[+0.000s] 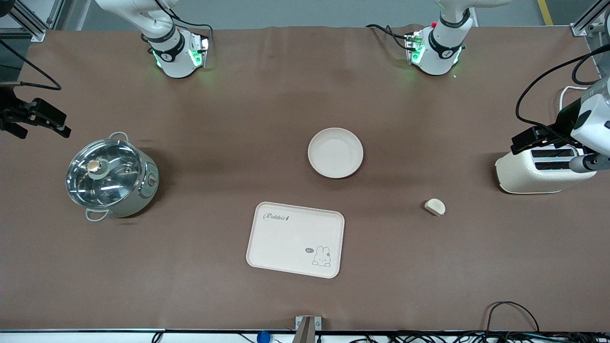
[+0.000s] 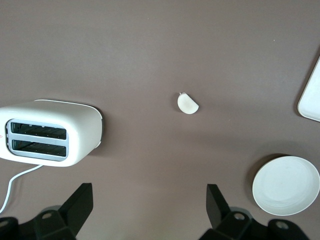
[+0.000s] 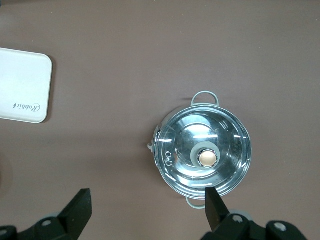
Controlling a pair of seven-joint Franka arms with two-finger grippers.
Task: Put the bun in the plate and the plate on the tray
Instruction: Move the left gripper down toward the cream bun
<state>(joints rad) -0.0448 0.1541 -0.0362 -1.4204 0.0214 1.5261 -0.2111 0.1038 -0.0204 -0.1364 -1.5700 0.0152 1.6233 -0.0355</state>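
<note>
The small pale cream bun (image 1: 434,207) lies on the brown table (image 1: 228,119) at the lower right of the front view, apart from the round cream-white plate (image 1: 335,153) near the centre. The cream rectangular tray (image 1: 295,239) with the rabbit drawing lies lower, nearer the camera. The left gripper (image 2: 150,205) hangs over the white toaster (image 1: 541,170), jaws wide. The right gripper (image 3: 148,206) hangs beside the steel pot (image 1: 110,176) with the glass lid, jaws wide too.

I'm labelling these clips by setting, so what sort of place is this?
Probably a robot lab set up as a mock kitchen: a table under a brown cover, two arm bases bolted along one edge, and a toaster, a lidded pot and a tray on it.
</note>
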